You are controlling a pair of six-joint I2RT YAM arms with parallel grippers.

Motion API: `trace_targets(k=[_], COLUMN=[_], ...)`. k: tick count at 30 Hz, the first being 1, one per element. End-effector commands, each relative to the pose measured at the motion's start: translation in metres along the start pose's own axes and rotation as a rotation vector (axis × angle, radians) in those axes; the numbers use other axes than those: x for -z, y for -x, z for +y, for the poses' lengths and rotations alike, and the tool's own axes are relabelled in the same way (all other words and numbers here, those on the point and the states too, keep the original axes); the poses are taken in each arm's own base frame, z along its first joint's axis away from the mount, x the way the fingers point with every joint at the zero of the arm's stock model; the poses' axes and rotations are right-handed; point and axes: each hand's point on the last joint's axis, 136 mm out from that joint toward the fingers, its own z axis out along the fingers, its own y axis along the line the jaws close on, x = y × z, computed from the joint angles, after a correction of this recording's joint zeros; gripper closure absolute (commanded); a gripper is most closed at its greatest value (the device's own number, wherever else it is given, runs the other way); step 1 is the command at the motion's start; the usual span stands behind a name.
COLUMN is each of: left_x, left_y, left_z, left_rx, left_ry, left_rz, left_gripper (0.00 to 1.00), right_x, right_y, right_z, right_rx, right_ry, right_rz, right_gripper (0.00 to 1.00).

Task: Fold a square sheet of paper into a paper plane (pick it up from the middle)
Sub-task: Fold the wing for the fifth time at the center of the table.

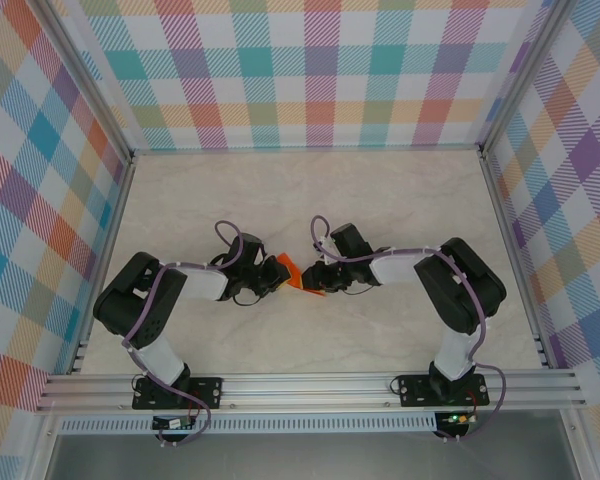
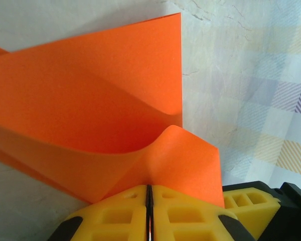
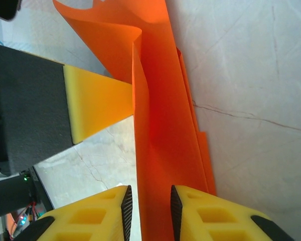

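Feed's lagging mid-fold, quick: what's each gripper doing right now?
Left gripper: closed, pinching the orange paper.
Right gripper: open, straddling the paper without pinching it.

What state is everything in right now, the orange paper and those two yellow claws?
Orange paper: partly folded lengthwise, one flap curling up.
Left gripper: shut, pinching the paper's edge.
Right gripper: jaws apart, the paper running between them.

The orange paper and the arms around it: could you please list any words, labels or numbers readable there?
No readable text anywhere.
The orange paper is plain, the left tool's yellow fingers are unmarked, and the left arm and right arm carry no legible label.
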Motion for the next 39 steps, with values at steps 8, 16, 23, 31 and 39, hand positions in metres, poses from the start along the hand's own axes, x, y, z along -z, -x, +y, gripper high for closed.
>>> trace_targets(k=[8,16,23,31,39], left_x=[-0.002,0.009,0.006,-0.001,-0.009], left_y=[-0.005,-0.009,-0.019,-0.027,-0.023], left_z=[0.004,-0.019,-0.02,-0.023,-0.016], left_rx=[-0.023,-0.055,-0.062,-0.076,-0.062], left_ry=[0.019,-0.058,-0.07,-0.079,-0.046], left_rz=[0.008,0.015,0.038,0.061,0.052], left_gripper=[0.9,0.89,0.89,0.89,0.9], right_x=[-0.005,-0.013,-0.013,-0.015,-0.014], right_y=[-0.01,-0.016,-0.016,-0.016,-0.017], right_z=[-0.013,-0.024,-0.025,-0.024,-0.023], right_rx=[-0.007,-0.056,-0.063,-0.063,-0.056], right_ry=[-0.031,-0.048,-0.042,-0.036,-0.033], right_rz=[0.05,0.071,0.074,0.087,0.094], right_gripper=[0.84,0.88,0.88,0.87,0.87])
